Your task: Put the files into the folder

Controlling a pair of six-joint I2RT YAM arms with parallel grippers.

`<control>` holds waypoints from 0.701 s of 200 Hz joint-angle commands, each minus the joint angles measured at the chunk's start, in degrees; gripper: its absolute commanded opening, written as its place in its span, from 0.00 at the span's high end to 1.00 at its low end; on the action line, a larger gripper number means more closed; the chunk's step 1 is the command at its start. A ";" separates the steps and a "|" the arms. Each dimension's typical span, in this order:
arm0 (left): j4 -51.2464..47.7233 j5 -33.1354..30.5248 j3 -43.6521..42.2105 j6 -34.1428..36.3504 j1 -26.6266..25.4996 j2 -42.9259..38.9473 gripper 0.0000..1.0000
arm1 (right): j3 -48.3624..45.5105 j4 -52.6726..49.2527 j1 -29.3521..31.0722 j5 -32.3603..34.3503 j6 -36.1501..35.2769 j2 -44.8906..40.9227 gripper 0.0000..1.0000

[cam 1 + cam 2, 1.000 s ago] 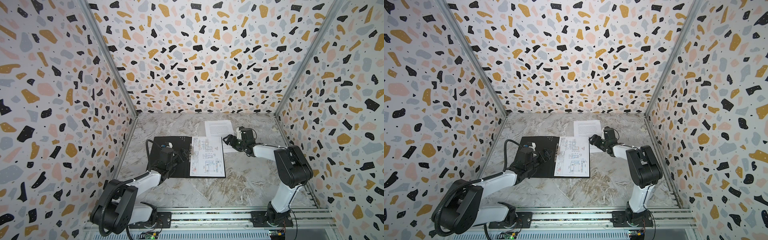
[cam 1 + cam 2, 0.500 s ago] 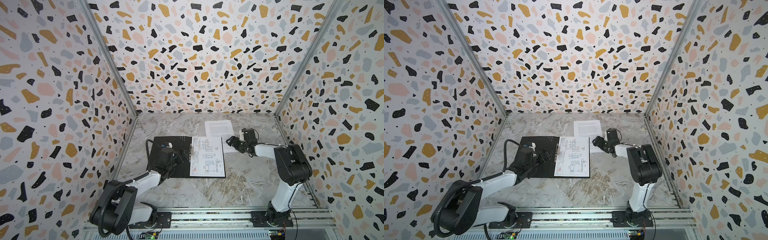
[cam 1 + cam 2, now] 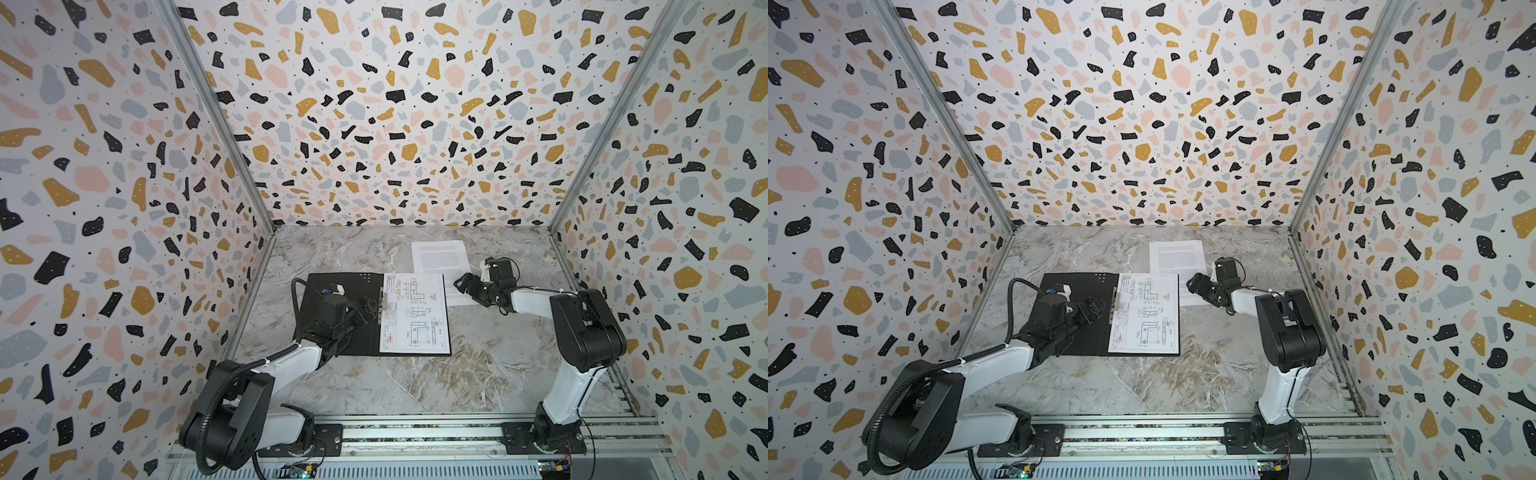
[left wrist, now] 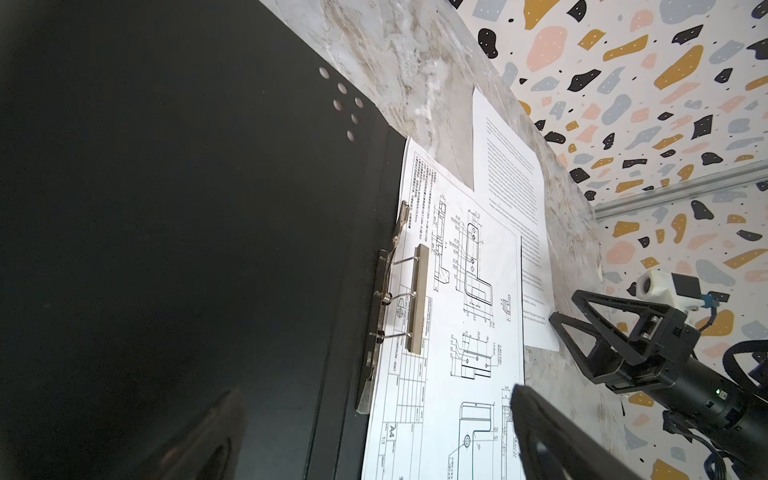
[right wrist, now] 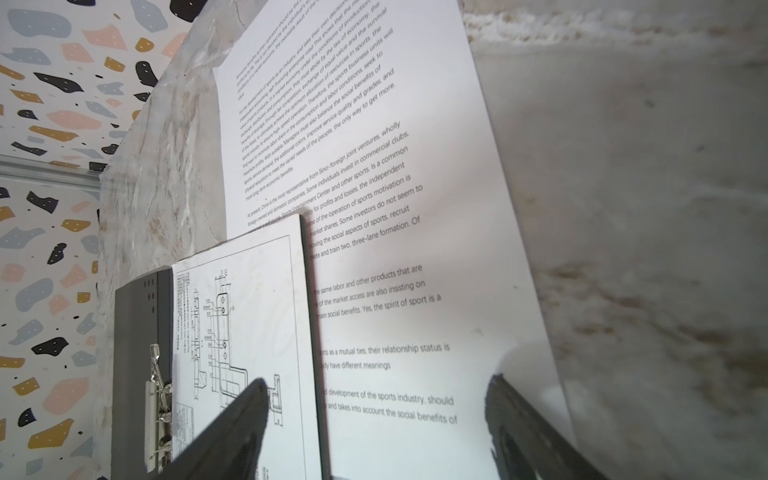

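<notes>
- Pressing down open, the right hand is sliding the white printed paper sheet to the right.
- Left hand, open, is parked above the flat black folder.

Both top views are bright, even and sharp; the wall posts lean with wide-angle distortion, and shadows on the counter are soft. From the left wrist, the folder reads as near-featureless black. From the right wrist, the right tool is blurred, and the text sheet beside the folder glares pale.
</notes>
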 commanded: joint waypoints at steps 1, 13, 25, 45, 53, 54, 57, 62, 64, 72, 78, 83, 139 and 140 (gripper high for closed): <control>0.01 -0.72 1.58 1.07 0.21 -1.04 0.01 | -2.81 -5.68 -1.34 1.60 0.12 -0.95 0.18; -0.13 -0.87 1.63 1.11 0.24 -1.34 0.00 | -3.41 -5.71 -1.87 1.43 0.12 -1.36 0.18; -0.30 -1.05 1.65 1.25 0.20 -1.47 0.00 | -4.07 -5.69 -2.41 1.22 0.12 -1.84 0.18; -0.65 -1.31 1.74 1.32 0.22 -1.88 0.00 | -5.33 -5.62 -3.25 1.22 0.03 -2.95 0.18; -0.72 -1.44 1.75 1.45 0.20 -1.93 0.00 | -5.96 -5.57 -3.48 1.10 -0.05 -3.31 0.18; -0.73 -1.47 1.75 1.46 0.20 -1.93 0.00 | -6.03 -5.53 -3.55 1.11 -0.05 -3.41 0.18; -0.78 -1.44 1.75 1.42 0.24 -1.99 0.00 | -6.21 -5.50 -3.70 1.10 -0.06 -3.56 0.18; -0.68 -1.46 1.80 1.40 0.21 -1.96 0.00 | -6.55 -5.50 -3.85 1.08 -0.06 -3.81 0.18; -0.79 -1.50 1.83 1.43 0.22 -1.98 0.00 | -6.65 -5.56 -3.94 1.05 -0.15 -3.97 0.18; -0.83 -1.40 1.84 1.43 0.24 -1.94 0.00 | -7.25 -5.53 -4.20 0.93 -0.22 -4.36 0.18; -0.81 -1.40 1.84 1.47 0.20 -1.96 0.00 | -7.77 -5.43 -4.46 0.86 -0.23 -4.69 0.18; -0.81 -1.40 1.83 1.54 0.20 -2.00 0.00 | -8.15 -5.41 -4.61 0.77 -0.23 -5.02 0.18; -1.11 -1.52 2.35 1.59 0.20 -2.39 0.01 | -14.65 -4.04 -6.65 -0.19 -0.15 -9.52 0.18; -1.10 -1.59 2.36 1.62 0.20 -2.38 0.01 | -14.81 -4.01 -6.71 -0.15 -0.15 -9.64 0.18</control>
